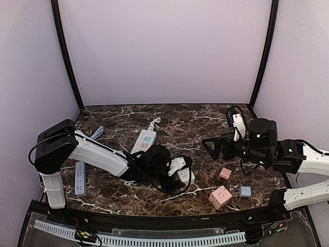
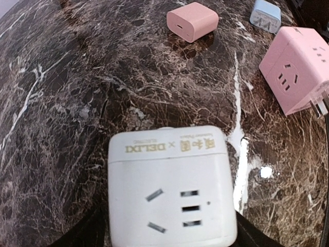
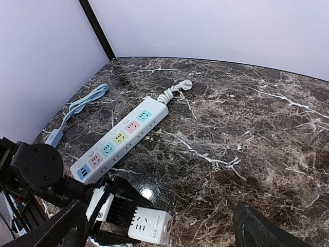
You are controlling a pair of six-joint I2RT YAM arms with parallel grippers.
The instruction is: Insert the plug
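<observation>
The plug, a white cube adapter (image 2: 172,190) with socket slots on its face, rests on the marble table (image 1: 169,116) near the front middle. My left gripper (image 1: 183,174) reaches in from the left, its dark fingers (image 2: 90,231) closing around the cube. The same cube (image 3: 150,226) shows between those fingers in the right wrist view. A white power strip (image 1: 144,140) with coloured sockets (image 3: 121,138) lies behind it, to the left. My right gripper (image 1: 209,147) hovers open at the right, empty, its finger (image 3: 259,229) low in its own view.
A pink socket cube (image 1: 220,197), a small pink charger (image 1: 225,173) and a small blue charger (image 1: 245,191) lie front right. A grey-blue strip (image 1: 80,178) sits at the left edge, a blue cable (image 1: 97,132) behind it. A coiled cord (image 1: 235,119) is at the back middle.
</observation>
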